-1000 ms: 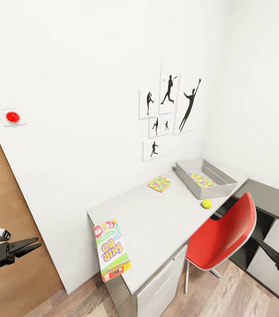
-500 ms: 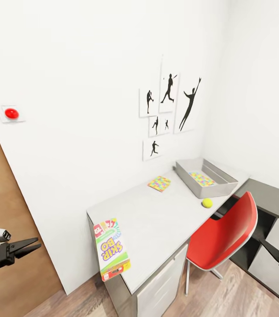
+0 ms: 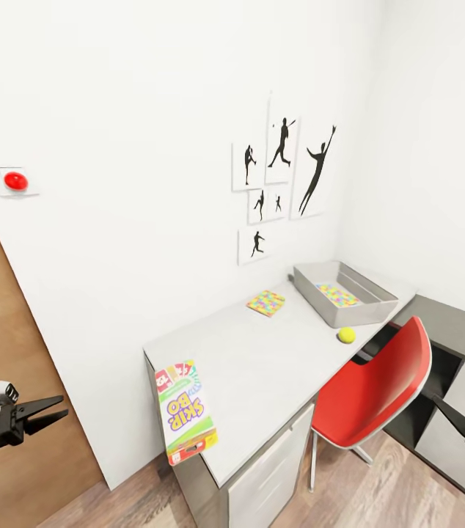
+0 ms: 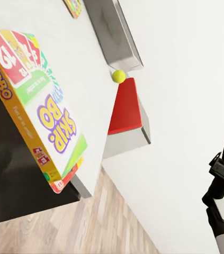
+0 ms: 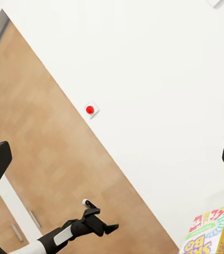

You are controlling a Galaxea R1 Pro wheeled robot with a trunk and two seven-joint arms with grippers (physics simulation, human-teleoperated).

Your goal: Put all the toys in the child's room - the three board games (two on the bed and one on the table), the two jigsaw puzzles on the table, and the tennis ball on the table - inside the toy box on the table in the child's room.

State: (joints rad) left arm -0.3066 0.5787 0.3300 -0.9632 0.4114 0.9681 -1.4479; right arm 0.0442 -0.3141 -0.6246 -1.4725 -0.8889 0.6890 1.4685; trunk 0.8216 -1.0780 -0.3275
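Observation:
A SKIP-BO board game [image 3: 186,411] lies at the near corner of the table [image 3: 262,359], overhanging its edge. One jigsaw puzzle [image 3: 265,302] rests flat by the wall, and another [image 3: 337,295] lies inside the grey toy box [image 3: 313,297] at the far end. In front of the box sits the tennis ball [image 3: 346,335]. My left gripper [image 3: 60,408] hangs open and empty well left of the table, in front of the door. Low at the right, beyond the chair, my right gripper [image 3: 452,418] is open and empty. The bed is out of view.
A red chair [image 3: 368,392] stands tucked against the table's front. A lower dark grey side cabinet [image 3: 445,330] sits at the right. A wooden door [image 3: 5,352] is at the left, with a red button [image 3: 15,180] on the white wall.
The whole view has shifted slightly, so the camera has moved. Both grippers stay open and empty, and nothing on the table has moved.

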